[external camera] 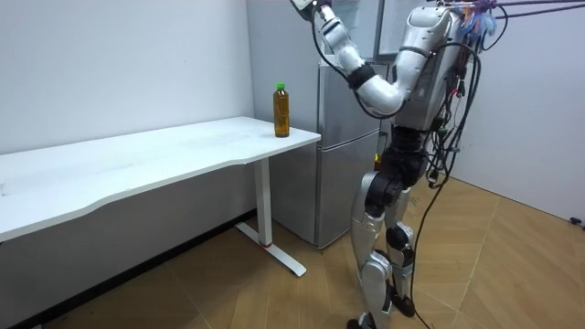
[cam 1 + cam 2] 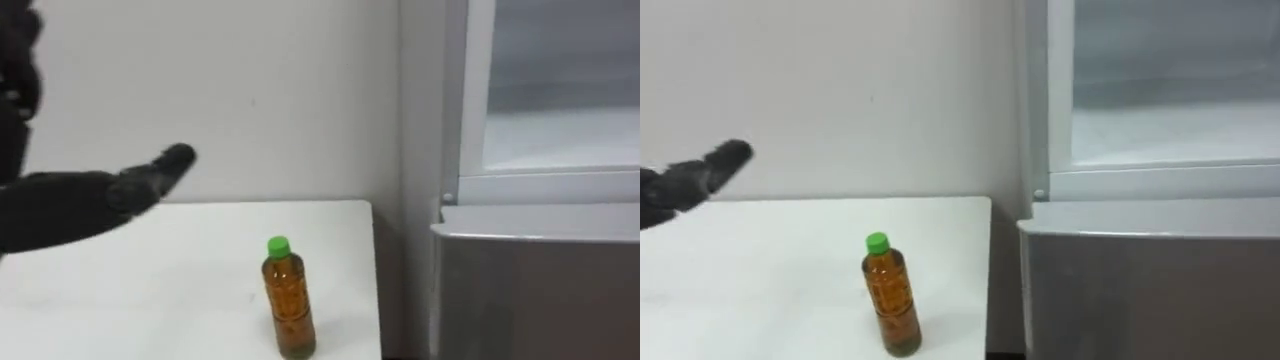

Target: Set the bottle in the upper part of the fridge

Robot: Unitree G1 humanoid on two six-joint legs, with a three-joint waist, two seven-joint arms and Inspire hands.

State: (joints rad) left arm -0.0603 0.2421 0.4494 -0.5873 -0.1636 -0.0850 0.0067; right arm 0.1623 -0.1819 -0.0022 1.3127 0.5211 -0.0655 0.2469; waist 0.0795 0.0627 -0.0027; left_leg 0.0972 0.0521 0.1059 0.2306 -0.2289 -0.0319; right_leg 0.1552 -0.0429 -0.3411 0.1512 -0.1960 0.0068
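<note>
A bottle [image 2: 288, 300] of amber liquid with a green cap stands upright on the white table [image 2: 130, 290], near its right end beside the fridge. In the room view the bottle [image 1: 281, 110] is on the table corner. My black left hand [image 2: 90, 195] reaches in from the left, up above the table, and is open with fingers pointing up and the thumb pointing right. It holds nothing and is well left of and above the bottle. The fridge's upper compartment [image 2: 560, 110] shows a pale white inside behind a white frame. The grey lower door [image 2: 540, 290] is closed.
I stand in front of the grey fridge [image 1: 343, 137], with the table [image 1: 137, 155] running off to the room view's left. A white wall [image 2: 280, 90] is behind the table. A narrow gap separates the table's edge from the fridge.
</note>
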